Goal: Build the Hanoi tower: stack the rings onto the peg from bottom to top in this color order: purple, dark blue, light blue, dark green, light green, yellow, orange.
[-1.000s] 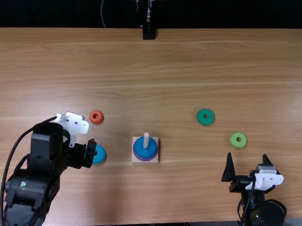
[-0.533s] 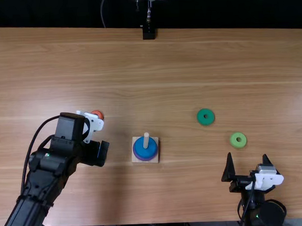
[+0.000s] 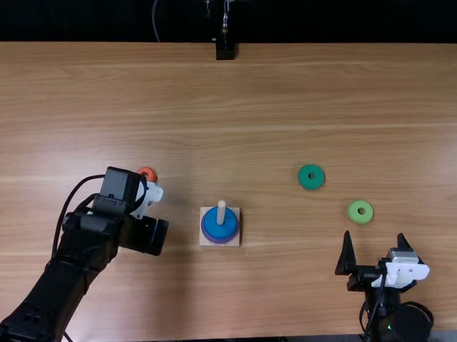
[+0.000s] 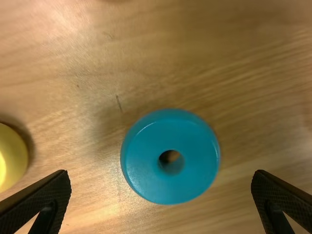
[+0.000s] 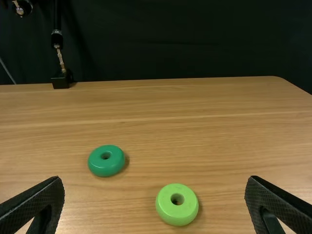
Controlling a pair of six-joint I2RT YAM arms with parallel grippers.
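My left gripper (image 3: 146,234) hangs over the left part of the counter (image 3: 286,86), a little nearer its near edge than its far one. Its jaws stand wide and hold nothing; my left wrist view shows the light blue ring (image 4: 170,156) between them, flat on the wood, hole up, touching neither side. The yellow ring (image 4: 10,158) lies near it, outside the jaws and partly cut off by the view's edge.

Toward the far edge from that gripper, I see part of the orange ring (image 3: 147,173).

Left of the counter's middle sits the base (image 3: 204,242) with its upright peg (image 3: 221,209). The purple ring (image 3: 220,242) is on the peg at the bottom, the dark blue ring (image 3: 214,225) directly on top of it.

My right gripper (image 3: 374,235) is near the near right corner, jaws wide and holding nothing. The light green ring (image 3: 360,211) lies just beyond it, and the dark green ring (image 3: 311,176) lies farther toward the far edge and more to the left.
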